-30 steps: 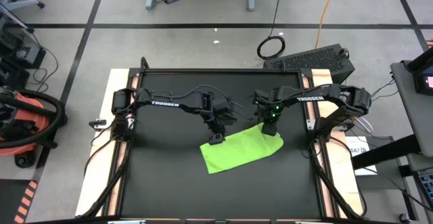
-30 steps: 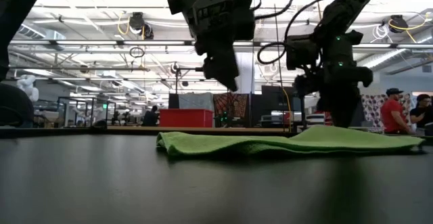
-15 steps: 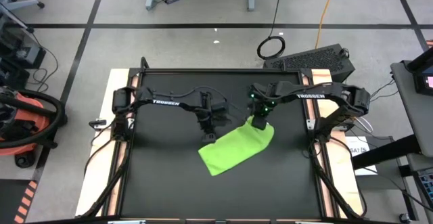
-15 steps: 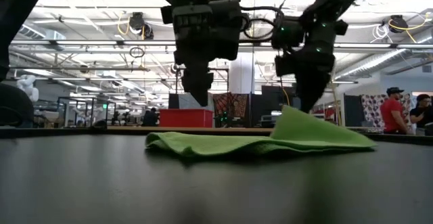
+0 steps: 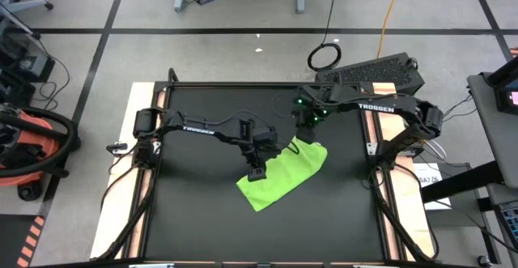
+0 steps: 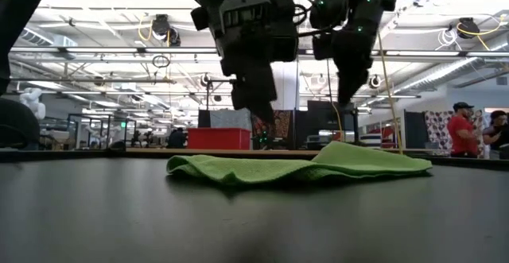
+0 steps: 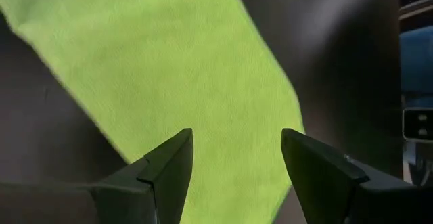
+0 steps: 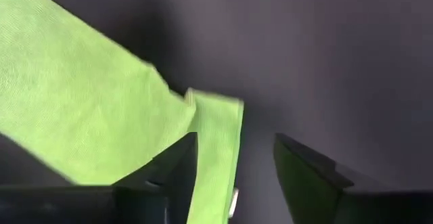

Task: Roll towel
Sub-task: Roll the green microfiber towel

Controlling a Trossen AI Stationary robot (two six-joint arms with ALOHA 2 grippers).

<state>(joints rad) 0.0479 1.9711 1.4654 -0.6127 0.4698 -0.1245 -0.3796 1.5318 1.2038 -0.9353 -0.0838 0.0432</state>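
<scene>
One lime-green towel (image 5: pixel 283 173) lies partly folded near the middle of the black worktop (image 5: pixel 194 211). Two claws hang over it: the left claw (image 5: pixel 257 171) spread wide and empty, the right claw (image 5: pixel 306 123) parted, gripping nothing.

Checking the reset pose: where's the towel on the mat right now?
In the high view the towel lies flat near the mat's centre, slightly right, under the open left gripper, the right gripper above its far right corner.

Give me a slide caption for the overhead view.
Both open grippers, left gripper and right gripper, hover over the folded towel.
</scene>
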